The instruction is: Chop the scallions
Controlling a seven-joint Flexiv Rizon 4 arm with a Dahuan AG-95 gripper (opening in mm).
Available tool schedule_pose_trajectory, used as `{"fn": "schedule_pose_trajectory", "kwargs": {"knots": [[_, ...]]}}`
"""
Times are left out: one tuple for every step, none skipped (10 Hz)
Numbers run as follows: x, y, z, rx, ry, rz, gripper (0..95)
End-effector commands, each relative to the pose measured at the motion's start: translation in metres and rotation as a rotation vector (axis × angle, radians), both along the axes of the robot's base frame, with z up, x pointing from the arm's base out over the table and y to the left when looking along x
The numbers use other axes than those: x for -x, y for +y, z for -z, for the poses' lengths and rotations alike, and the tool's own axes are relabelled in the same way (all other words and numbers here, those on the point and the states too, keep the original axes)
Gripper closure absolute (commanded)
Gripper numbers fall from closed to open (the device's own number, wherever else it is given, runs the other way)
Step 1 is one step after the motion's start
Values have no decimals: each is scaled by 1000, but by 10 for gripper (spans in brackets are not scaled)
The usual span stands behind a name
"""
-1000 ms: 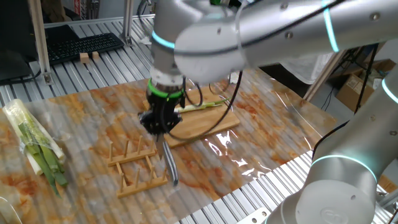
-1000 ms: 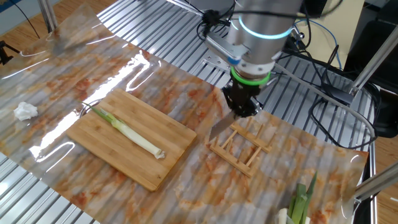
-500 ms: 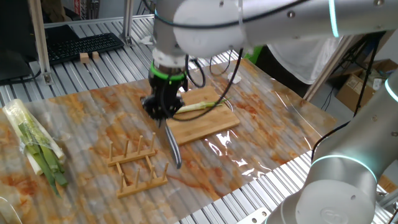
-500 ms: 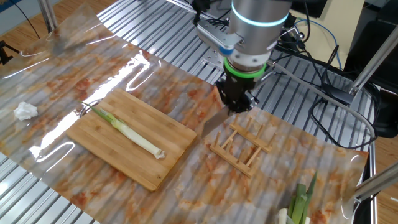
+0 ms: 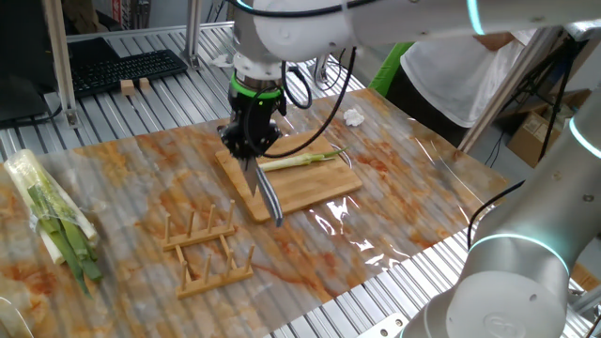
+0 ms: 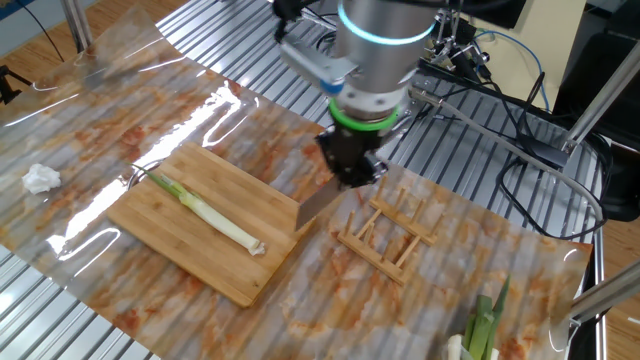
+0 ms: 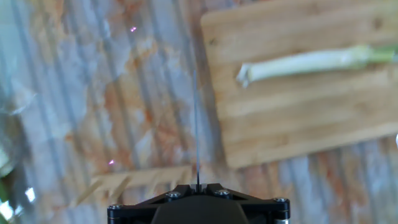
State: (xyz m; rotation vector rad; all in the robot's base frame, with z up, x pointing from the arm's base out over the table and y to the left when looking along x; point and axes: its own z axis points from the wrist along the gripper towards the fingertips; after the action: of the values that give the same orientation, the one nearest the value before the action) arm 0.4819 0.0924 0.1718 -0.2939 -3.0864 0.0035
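Gripper (image 5: 249,150) clamped on a knife (image 5: 267,194) by the handle, blade pointing down and out from the hand. In one fixed view the blade hangs over the near-left edge of the board (image 5: 310,188); in the other fixed view the knife (image 6: 318,203) tip sits at the board's (image 6: 170,210) right corner, gripper (image 6: 350,172) above it. Can't tell if the blade touches the wood.

Scallion (image 5: 299,161) lies whole on the board, one stalk, white root end toward the gripper, green end pointing away. In the other fixed view the scallion (image 6: 208,215) runs diagonally across the board, root end near the board's near edge. Hand view: blade edge-on as a thin line (image 7: 197,112), left of the board (image 7: 348,124); scallion (image 7: 305,62) to the right of it, root end nearest the blade, not touching.

Wooden rack (image 5: 205,246) on the table near-left of the board; rack (image 6: 388,236) just right of the knife in the other view. Wrapped bundle of stalks (image 5: 52,221) at far left, well apart. White crumpled bit (image 5: 353,117) beyond the board.
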Motion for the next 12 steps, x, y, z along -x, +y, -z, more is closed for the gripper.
{"fn": "schedule_pose_trajectory", "kwargs": {"knots": [[-16, -13, 4, 9, -5, -16, 950], [-22, -18, 7, 10, -5, -23, 950], [-30, -26, 12, 9, -6, -35, 950], [-33, -31, 15, 8, -9, -44, 950], [-41, -41, 22, 7, -13, -62, 950], [-43, -44, 24, 6, -13, -67, 950], [-50, -55, 32, 2, -21, -89, 950], [-53, -60, 35, 2, -25, -99, 950], [-57, -68, 41, -3, -31, -114, 950], [-60, -75, 46, -5, -36, -124, 950], [-62, -78, 50, -6, -37, -130, 950], [-66, -81, 54, -6, -41, -134, 950]]}}
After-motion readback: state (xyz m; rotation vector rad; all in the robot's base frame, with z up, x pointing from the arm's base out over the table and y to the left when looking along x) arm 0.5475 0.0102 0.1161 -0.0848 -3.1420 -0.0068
